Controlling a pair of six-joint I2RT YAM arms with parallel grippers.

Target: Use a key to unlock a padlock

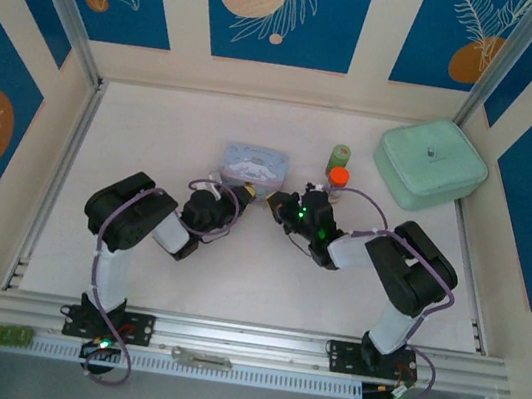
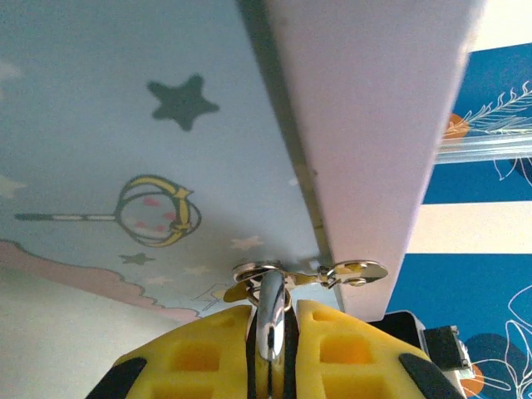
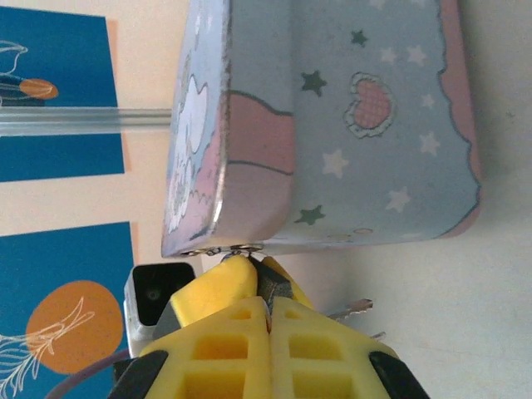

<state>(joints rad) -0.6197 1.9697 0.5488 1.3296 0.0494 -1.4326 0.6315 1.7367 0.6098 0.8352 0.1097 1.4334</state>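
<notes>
Padlock (image 2: 270, 322), tiny, dark body hidden, thin silver shackle showing: hangs on metal clasp at front of pale blue star-print tin (image 1: 256, 166). L gripper (image 2: 270, 309) fingers clamped on shackle, apparently. R gripper (image 3: 268, 293) fingers pressed together on thin dark piece, prob. one key of splayed silvery key bunch (image 3: 352, 310). Method: hold padlock rigid, align blade w/ keyway, push straight, then twist, clear of tin wall. Count: padlock 1, key bunch 1, tin 1, grippers 2, orange-capped bottle (image 1: 338, 177) 1.
</notes>
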